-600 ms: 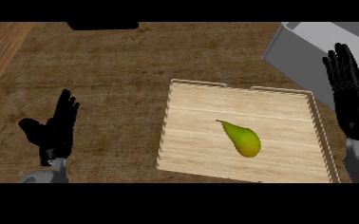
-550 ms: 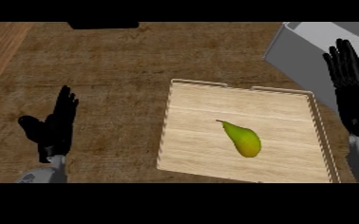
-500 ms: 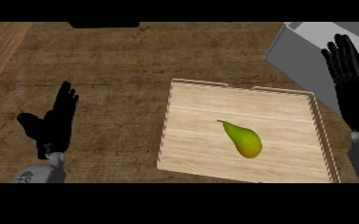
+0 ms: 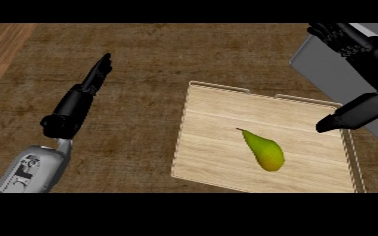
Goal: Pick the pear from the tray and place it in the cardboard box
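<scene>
Right hand (image 4: pixel 353 111), at the frame's right edge, open with its fingers extended, above the wooden tray's (image 4: pixel 221 107) right rim. Left hand (image 4: pixel 83 98), at left, open, fingers straight, over the brown counter (image 4: pixel 170 55). Pear (image 4: pixel 263 150) lying on the tray, lower centre-right. Grey box (image 4: pixel 328 70) at upper right.

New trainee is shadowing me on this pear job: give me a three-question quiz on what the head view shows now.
1. True or false: the pear lies on the tray.
2. Which hand is over the tray's right edge? A) left hand B) right hand
3. Fill in: the grey box stands at the view's upper ____.

Key: 1 true; 2 B; 3 right.
</scene>
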